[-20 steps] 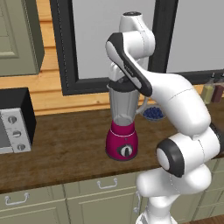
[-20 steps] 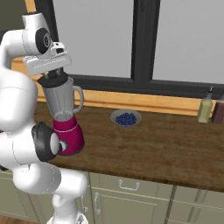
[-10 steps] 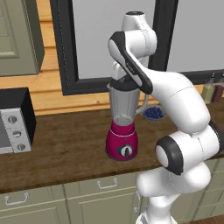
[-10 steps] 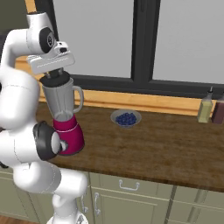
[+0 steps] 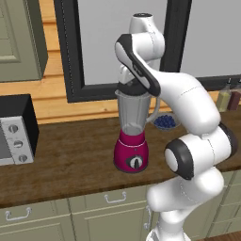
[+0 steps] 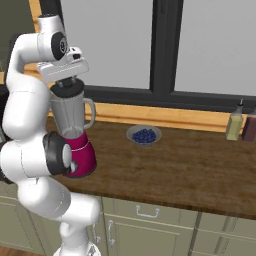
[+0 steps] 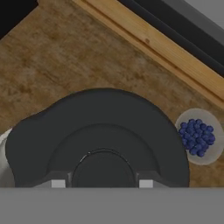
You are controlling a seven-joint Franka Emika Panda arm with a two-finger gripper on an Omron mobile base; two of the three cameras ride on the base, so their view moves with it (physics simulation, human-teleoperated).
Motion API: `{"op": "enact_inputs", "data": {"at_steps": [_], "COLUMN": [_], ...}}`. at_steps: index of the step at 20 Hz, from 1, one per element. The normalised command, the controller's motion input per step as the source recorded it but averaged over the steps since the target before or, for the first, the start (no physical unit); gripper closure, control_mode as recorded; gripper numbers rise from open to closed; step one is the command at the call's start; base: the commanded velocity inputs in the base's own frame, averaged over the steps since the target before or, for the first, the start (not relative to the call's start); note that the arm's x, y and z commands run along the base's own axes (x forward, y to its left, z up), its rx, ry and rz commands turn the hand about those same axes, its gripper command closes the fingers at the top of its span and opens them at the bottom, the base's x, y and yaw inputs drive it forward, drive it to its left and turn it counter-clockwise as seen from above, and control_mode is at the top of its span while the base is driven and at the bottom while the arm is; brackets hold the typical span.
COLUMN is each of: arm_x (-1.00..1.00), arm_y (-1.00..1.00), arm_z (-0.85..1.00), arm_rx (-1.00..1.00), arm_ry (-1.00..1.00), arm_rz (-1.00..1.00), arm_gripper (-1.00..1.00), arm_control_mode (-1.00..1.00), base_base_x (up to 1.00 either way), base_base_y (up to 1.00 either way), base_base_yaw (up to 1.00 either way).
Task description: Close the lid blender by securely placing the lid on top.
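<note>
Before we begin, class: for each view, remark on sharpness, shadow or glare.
Left base view: evenly lit, no glare, the blender soft-edged. Right base view: also flat-lit, a faint shadow under the bowl of berries. Hand view: the lid looms large and slightly blurred, with little surface detail.

I see a dark wooden table [image 6: 190, 170] over pale green cabinets [image 5: 56, 221], a black-framed window [image 6: 165, 50] behind, and a light wood wall strip [image 5: 61, 106].
</note>
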Motion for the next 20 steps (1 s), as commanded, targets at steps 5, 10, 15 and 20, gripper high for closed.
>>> {"op": "enact_inputs", "data": {"at_steps": [5, 10, 15, 20], "arm_x": [0.09, -0.11, -0.25, -0.22], "arm_y": [0.00, 0.00, 0.00, 0.00], "arm_z": [-0.09, -0.10, 0.00, 0.00], "arm_rx": [0.00, 0.00, 0.00, 0.00], "arm_ry": [0.00, 0.08, 0.07, 0.05], "arm_rz": [0.00, 0.00, 0.00, 0.00], "arm_gripper": [1.00, 1.00, 1.00, 1.00], "arm_control_mode": [-1.00, -1.00, -1.00, -1.00], "base_base_x": [0.00, 0.00, 0.00, 0.00], "base_base_y": [0.00, 0.00, 0.00, 0.00], "base_base_yaw": [0.00, 0.00, 0.00, 0.00]}}
